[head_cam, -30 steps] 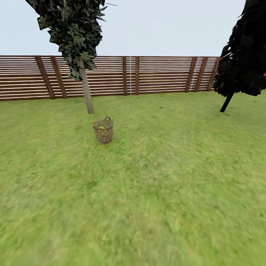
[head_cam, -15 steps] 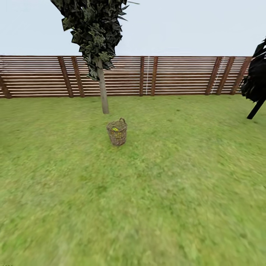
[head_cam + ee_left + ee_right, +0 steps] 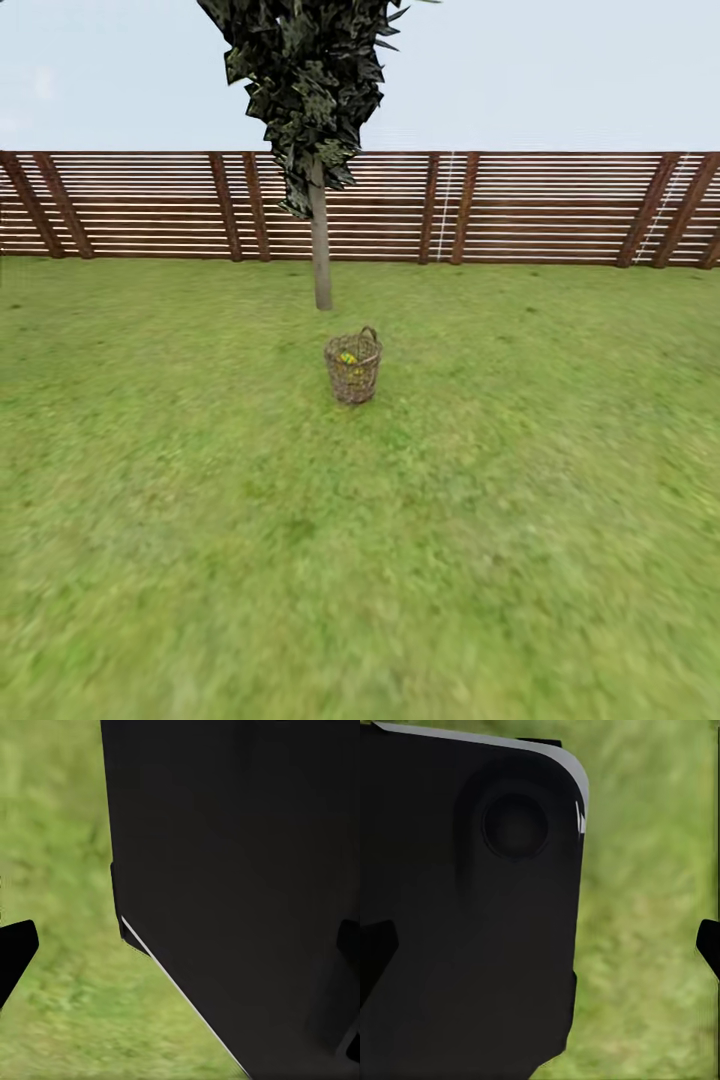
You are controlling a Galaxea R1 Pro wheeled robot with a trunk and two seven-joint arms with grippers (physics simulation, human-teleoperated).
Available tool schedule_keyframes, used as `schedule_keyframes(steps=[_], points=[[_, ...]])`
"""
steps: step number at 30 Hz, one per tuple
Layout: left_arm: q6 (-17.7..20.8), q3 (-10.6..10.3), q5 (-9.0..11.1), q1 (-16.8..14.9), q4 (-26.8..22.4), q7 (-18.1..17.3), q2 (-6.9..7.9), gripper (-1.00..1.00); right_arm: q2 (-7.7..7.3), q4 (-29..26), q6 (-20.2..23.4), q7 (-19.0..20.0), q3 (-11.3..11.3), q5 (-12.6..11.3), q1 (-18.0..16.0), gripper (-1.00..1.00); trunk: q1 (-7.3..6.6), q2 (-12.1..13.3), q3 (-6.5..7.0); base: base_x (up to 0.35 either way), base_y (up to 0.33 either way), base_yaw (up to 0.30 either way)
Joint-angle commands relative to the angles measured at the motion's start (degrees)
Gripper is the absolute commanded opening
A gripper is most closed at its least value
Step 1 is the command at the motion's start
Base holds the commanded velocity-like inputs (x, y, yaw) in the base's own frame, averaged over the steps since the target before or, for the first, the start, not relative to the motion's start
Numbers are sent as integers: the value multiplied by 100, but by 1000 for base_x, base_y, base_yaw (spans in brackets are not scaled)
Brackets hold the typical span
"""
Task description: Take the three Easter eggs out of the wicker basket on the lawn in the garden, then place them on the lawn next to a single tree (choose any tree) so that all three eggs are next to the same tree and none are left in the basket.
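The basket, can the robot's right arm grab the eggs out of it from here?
Probably not yet. The basket stands far off across the lawn, just in front of the tree, with open grass between. Nothing blocks the way; the robot likely has to drive closer first.

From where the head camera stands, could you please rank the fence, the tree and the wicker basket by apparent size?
1. The fence, spanning the picture's width.
2. The tree, cropped at the top.
3. The wicker basket, clearly smallest, though nearest the camera.

fenced garden: lawn [image 3: 500, 520], slat fence [image 3: 560, 205], tree [image 3: 320, 240].
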Motion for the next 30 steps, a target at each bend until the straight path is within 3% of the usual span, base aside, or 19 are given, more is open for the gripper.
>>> schedule_keyframes(steps=[1,30], points=[[-6,3,7,5,-9,1,0,100,-1,19,-32,0,5,20,-8,100,3,-2,-3,330,0,32],[-5,3,7,4,-8,1,0,100,-11,19,-32,0,5,20,-8,100,3,-2,-3,330,0,1]])
